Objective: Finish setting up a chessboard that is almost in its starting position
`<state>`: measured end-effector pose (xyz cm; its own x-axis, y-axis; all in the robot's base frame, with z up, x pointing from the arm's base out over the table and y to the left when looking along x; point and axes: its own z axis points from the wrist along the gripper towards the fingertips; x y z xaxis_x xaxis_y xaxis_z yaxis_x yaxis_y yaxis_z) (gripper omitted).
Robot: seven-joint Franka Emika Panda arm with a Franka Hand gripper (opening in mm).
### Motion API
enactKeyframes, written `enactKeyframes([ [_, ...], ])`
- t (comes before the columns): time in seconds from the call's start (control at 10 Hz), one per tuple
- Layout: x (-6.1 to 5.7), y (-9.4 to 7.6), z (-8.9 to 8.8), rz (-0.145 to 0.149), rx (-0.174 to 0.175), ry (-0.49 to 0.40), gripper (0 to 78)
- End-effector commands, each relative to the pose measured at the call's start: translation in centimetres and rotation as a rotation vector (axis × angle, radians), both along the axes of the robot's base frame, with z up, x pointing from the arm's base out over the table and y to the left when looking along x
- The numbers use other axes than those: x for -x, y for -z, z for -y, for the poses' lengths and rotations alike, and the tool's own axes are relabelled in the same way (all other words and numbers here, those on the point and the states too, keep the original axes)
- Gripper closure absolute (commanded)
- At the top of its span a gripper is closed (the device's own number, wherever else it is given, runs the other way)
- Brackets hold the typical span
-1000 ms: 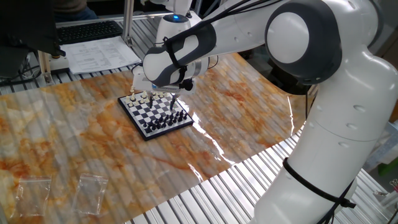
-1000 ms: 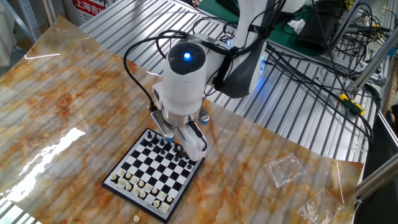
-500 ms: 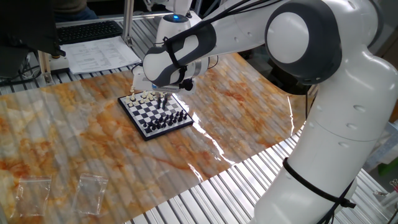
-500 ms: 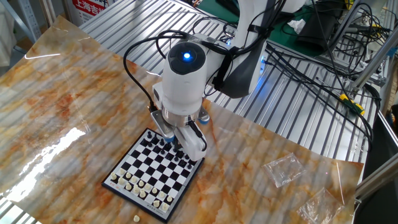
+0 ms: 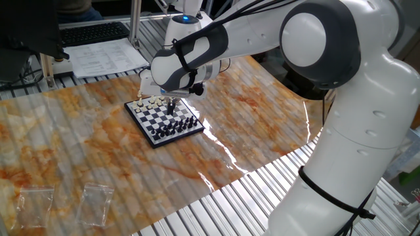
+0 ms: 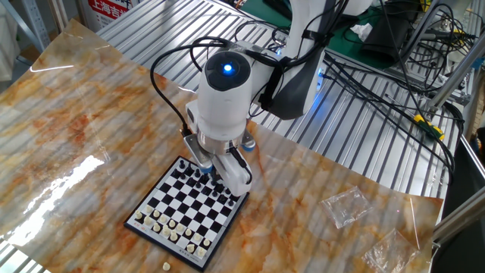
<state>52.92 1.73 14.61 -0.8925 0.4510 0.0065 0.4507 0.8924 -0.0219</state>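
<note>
Over the chessboard the gripper hangs low above the black pieces' end. Its fingers are clenched.

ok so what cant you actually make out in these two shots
- Claw: the fine detail of its shut fingertips; too small in one fixed view, hidden behind the wrist in the other.
- Pieces on the chessboard: too tiny in both views to tell types or which is misplaced.
- Black pieces' edge: partly covered by the arm in the other fixed view.
</note>
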Motion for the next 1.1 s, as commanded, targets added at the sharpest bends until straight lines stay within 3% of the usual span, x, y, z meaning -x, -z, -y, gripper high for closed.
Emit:
enactKeyframes([
  [0.1, -0.1, -0.1, 0.0, -0.019, -0.082, -0.133, 75.3],
  [0.5, -0.1, -0.1, 0.0, -0.021, -0.08, -0.118, 75.3],
  [1.1, -4.1, -0.4, 0.5, -0.02, -0.062, -0.083, 75.3],
])
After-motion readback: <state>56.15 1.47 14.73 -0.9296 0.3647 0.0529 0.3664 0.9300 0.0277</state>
